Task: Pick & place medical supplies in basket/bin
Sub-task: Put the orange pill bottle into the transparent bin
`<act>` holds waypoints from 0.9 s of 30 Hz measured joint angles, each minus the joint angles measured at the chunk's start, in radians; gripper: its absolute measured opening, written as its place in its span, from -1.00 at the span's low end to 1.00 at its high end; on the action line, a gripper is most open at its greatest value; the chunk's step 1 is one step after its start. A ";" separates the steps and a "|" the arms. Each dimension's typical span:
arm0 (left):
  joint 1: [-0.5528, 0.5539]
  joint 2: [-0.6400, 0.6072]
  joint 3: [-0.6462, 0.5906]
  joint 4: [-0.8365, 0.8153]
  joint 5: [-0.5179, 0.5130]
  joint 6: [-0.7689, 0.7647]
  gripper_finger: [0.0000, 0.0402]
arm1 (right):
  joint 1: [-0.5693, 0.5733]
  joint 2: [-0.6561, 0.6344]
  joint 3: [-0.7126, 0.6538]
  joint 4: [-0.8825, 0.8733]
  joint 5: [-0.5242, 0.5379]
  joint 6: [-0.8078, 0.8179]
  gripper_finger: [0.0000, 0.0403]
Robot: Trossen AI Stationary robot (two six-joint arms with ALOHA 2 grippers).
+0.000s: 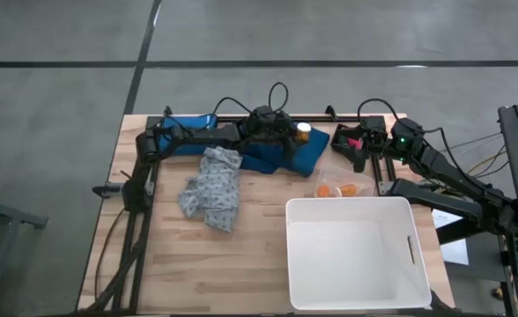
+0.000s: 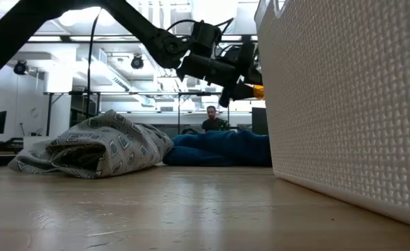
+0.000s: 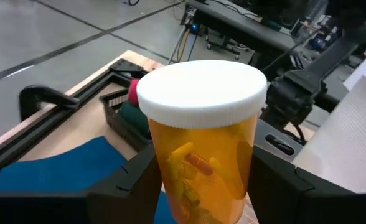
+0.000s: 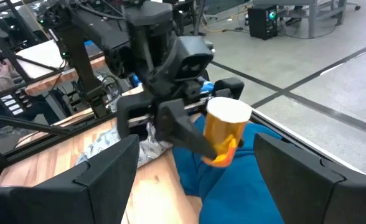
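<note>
A light, stiff, smooth pill bottle (image 3: 200, 149), seen at upper centre of the high view, is held by its sides in the half-closed left gripper (image 3: 201, 186), while the right gripper (image 4: 195, 180) is kept open and empty.

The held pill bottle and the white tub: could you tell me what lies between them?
In the high view, dark teal cloth and a clear bag holding orange pieces.

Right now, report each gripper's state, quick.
Left gripper: closed on an orange pill bottle, held above the teal cloth.
Right gripper: open, empty, at the table's far right edge.
</note>
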 joint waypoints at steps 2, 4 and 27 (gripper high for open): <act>-0.020 0.000 0.000 0.016 -0.007 0.003 0.02 | 0.000 0.000 0.000 0.000 0.000 0.000 0.54; -0.047 0.001 0.000 0.044 -0.040 0.003 0.02 | 0.000 0.000 0.000 0.000 0.000 0.000 0.54; -0.206 0.270 0.296 0.092 -0.144 -0.092 0.02 | 0.000 0.000 0.000 0.000 0.000 0.000 0.54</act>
